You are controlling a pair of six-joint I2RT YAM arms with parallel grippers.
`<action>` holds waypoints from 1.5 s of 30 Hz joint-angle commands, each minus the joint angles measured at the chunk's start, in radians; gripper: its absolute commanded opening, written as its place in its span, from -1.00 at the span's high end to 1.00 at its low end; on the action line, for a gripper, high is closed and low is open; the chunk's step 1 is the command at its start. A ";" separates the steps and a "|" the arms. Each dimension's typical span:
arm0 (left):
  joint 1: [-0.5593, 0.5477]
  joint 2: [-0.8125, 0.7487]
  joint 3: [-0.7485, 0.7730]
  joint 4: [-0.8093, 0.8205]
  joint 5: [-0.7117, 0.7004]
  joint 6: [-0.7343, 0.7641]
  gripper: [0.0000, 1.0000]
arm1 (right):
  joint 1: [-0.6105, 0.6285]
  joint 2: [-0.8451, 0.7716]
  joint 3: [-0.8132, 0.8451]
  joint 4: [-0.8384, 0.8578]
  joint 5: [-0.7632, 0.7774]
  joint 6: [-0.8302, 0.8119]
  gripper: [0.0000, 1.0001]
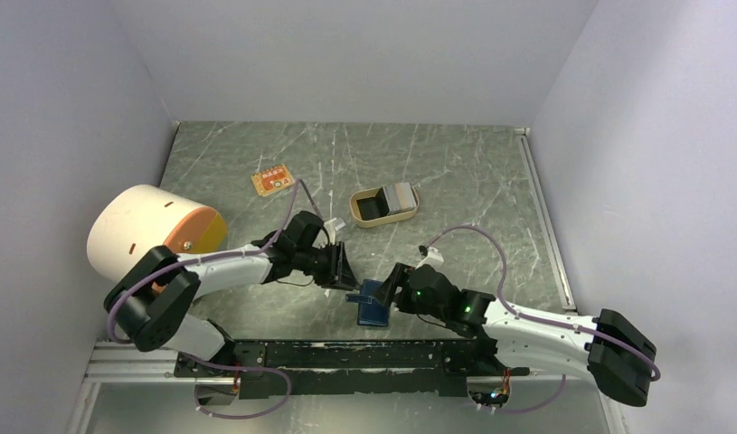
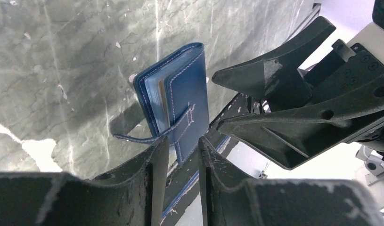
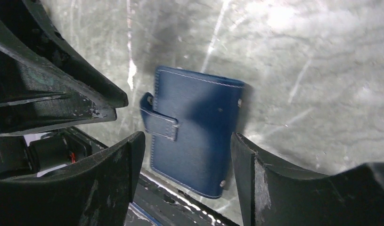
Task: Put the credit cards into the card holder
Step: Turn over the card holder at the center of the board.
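Observation:
The card holder (image 1: 375,310) lies shut near the table's front edge, dark navy with white stitching. Its strap (image 2: 133,137) hangs loose to one side. In the left wrist view the card holder (image 2: 180,94) sits just past my left gripper (image 2: 184,141), whose fingers stand a narrow gap apart with nothing clamped. My right gripper (image 3: 187,141) is wide open, with a finger on each side of the card holder (image 3: 197,127). From above, the left gripper (image 1: 344,276) and right gripper (image 1: 387,291) face each other over it. The grey credit cards (image 1: 402,196) rest in a tan tray.
The tan oval tray (image 1: 364,221) sits mid-table behind the grippers. A small orange board (image 1: 272,180) lies at the back left. A large white and orange cylinder (image 1: 147,231) stands at the left, beside the left arm. The black base rail (image 1: 346,354) runs just below the card holder.

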 commanded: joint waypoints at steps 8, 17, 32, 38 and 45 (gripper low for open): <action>-0.035 0.173 0.076 -0.030 -0.011 0.035 0.26 | 0.030 0.055 -0.120 0.160 -0.001 0.248 -0.43; -0.035 0.227 -0.012 0.029 -0.001 0.005 0.40 | 0.031 -0.025 -0.252 0.571 0.016 0.262 -0.30; -0.035 0.209 -0.018 0.046 -0.004 -0.015 0.42 | 0.033 0.043 -0.166 0.513 -0.037 0.222 -0.07; -0.035 0.194 -0.021 0.072 0.016 -0.030 0.43 | 0.044 0.078 -0.057 0.276 0.013 0.129 0.48; -0.034 0.217 -0.029 0.113 0.039 -0.042 0.43 | 0.066 0.191 0.099 0.055 0.046 -0.001 0.39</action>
